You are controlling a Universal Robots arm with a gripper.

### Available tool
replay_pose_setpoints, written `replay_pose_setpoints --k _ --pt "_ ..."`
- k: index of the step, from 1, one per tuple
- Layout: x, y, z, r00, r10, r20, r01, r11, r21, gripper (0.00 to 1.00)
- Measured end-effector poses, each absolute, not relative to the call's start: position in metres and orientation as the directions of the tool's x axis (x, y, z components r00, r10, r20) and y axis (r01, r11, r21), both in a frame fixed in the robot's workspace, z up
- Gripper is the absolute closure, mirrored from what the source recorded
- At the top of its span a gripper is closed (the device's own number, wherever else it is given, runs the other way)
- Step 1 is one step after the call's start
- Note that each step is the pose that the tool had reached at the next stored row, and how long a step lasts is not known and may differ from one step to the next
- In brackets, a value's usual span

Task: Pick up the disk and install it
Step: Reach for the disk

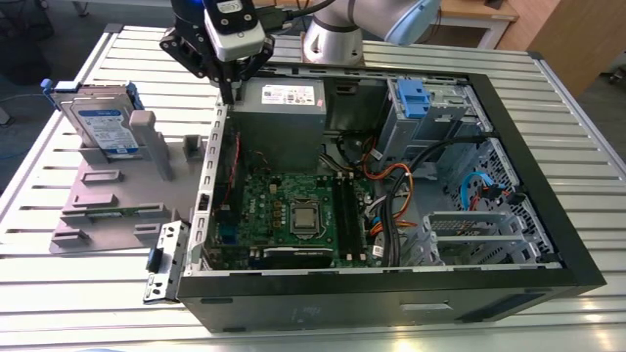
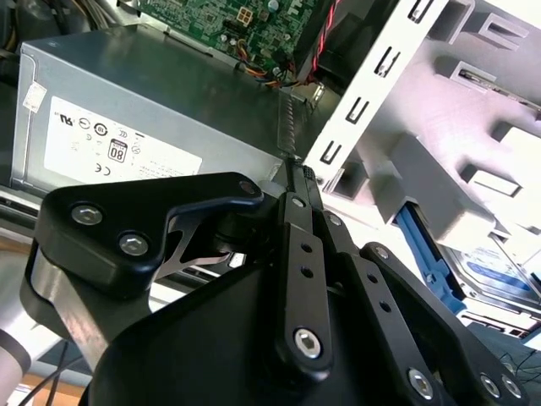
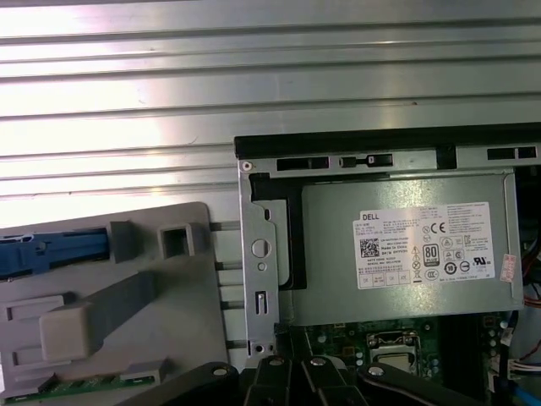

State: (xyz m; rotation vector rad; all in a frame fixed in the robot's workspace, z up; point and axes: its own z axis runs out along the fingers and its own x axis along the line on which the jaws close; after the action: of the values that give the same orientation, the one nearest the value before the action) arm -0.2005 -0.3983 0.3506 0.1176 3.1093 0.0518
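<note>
The disk (image 1: 102, 121), a silver drive with a white-and-blue label in a blue carrier frame, stands upright at the back of a grey fixture (image 1: 108, 202) on the exterior view's left. My gripper (image 1: 231, 89) hangs to its right, over the back left corner of the open computer case (image 1: 547, 220), apart from the disk. Its fingers meet at their tips and hold nothing. In the second wrist view the gripper (image 2: 297, 173) points at the case wall beside the power supply (image 2: 127, 127), with the disk (image 2: 499, 262) off to one side. The first wrist view catches the carrier's blue edge (image 3: 51, 251).
Inside the case lie the power supply (image 1: 284, 110), the motherboard (image 1: 293, 213), bundled cables (image 1: 391, 183) and a drive cage with a blue carrier (image 1: 415, 99). The grey fixture carries several upright posts (image 1: 157, 147). Everything rests on a ribbed metal table (image 1: 59, 293).
</note>
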Motion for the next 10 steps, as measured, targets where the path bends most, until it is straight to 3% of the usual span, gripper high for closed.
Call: replay_pose_setpoints --k 10 --pt "-0.2043 -0.3983 0.3498 -0.997 0.076 -0.028 0.075 0.997 0.034 0.89"
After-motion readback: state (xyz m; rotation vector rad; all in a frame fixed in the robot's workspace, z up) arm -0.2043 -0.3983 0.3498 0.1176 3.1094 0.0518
